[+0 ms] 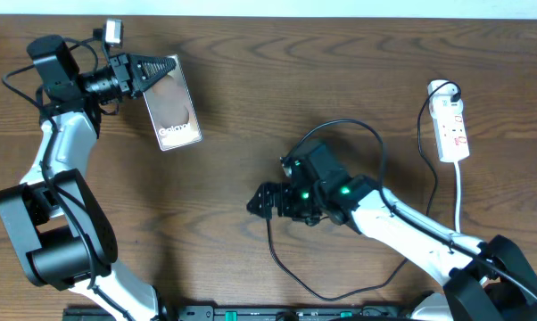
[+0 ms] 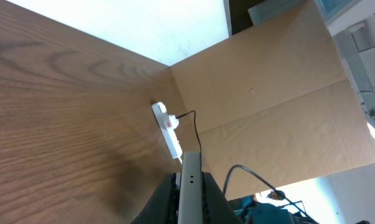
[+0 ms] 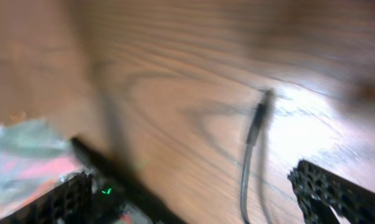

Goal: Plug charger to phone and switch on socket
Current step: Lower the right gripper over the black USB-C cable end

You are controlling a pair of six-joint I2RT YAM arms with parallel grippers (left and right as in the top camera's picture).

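two risks: the right claw (image 3: 197, 186), spread over what seems the charger (image 3: 257, 124) tip, may close beside it, and the phone (image 1: 175, 107) pinched in the left claw (image 1: 163, 69) may slip.

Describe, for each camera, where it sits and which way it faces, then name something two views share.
Overhead: fixed above the table, looking straight down; the left arm and right arm show, with the phone, charger and socket.
Left wrist: on the left arm, looking low across the table toward the socket; the left gripper holds the phone edge-on.
Right wrist: on the right arm, looking down, blurred, at the charger's tip; the right gripper shows open.
Shared: the socket, in overhead and left wrist.
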